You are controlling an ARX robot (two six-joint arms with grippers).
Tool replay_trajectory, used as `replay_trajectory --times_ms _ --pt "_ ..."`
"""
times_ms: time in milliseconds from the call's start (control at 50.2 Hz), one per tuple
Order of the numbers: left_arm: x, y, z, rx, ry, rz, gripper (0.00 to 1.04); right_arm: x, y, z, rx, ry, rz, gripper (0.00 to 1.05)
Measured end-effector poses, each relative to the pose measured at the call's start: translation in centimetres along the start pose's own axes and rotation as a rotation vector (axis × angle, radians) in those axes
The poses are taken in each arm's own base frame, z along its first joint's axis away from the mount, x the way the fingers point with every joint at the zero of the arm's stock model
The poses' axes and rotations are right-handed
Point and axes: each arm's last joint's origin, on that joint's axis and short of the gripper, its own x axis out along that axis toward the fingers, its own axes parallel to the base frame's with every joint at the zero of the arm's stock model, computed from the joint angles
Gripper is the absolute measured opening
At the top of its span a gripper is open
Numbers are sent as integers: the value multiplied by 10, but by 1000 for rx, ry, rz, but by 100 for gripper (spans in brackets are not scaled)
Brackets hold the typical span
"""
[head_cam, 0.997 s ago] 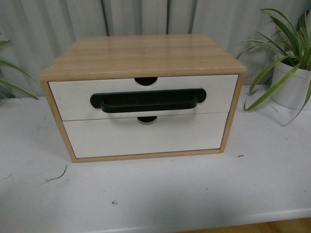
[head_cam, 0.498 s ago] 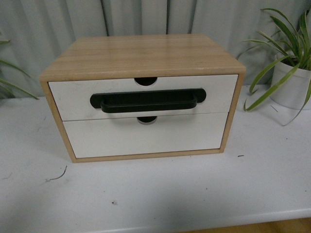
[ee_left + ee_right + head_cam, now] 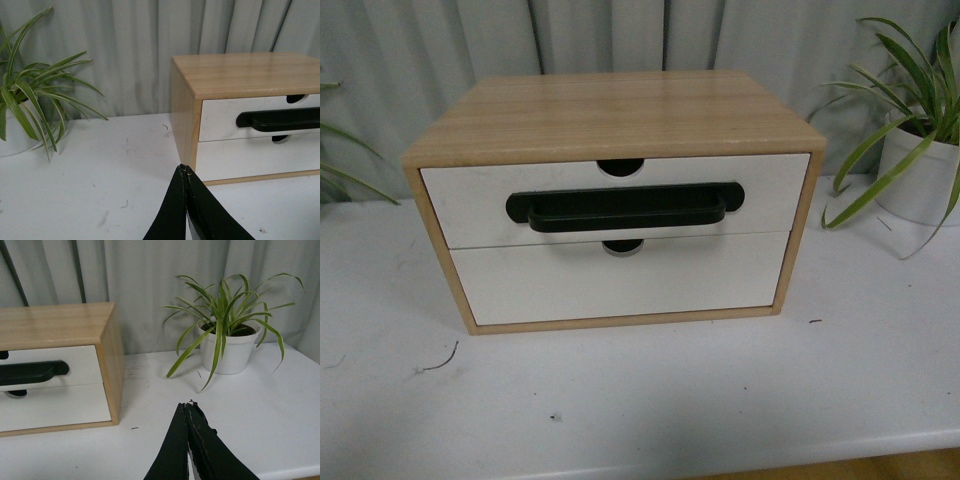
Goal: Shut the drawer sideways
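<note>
We see the drawer (image 3: 610, 200) sitting flush in the wooden cabinet (image 3: 610, 115), its white front level with the plain drawer front (image 3: 620, 280) below it and its black handle (image 3: 620, 208) running across the middle. Our left gripper (image 3: 186, 172) has its fingers pressed together on nothing, hovering over the white table (image 3: 75, 175); the cabinet's side stands just beyond and to one side of the fingertips. Our right gripper (image 3: 188, 407) is likewise pinched closed and empty, with the cabinet off to one side of its fingers and a potted plant (image 3: 227, 340) beyond them on the other.
</note>
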Motion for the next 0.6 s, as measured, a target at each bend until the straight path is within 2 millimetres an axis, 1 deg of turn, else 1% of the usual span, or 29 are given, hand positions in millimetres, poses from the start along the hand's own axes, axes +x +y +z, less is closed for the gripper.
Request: replay_trajectory --times_ms 199,259,319,399,598 --pt "0 0 0 0 0 0 2 -4 0 -1 0 8 0 2" --pt "0 0 0 0 0 0 2 -10 0 -7 0 58 0 2" --pt "0 0 0 0 1 0 2 -14 0 -2 -1 -6 0 2" --pt "0 0 0 0 -2 0 2 -14 0 -4 -1 19 0 2" --pt "0 0 0 0 0 0 2 -14 0 -3 -1 10 0 2"
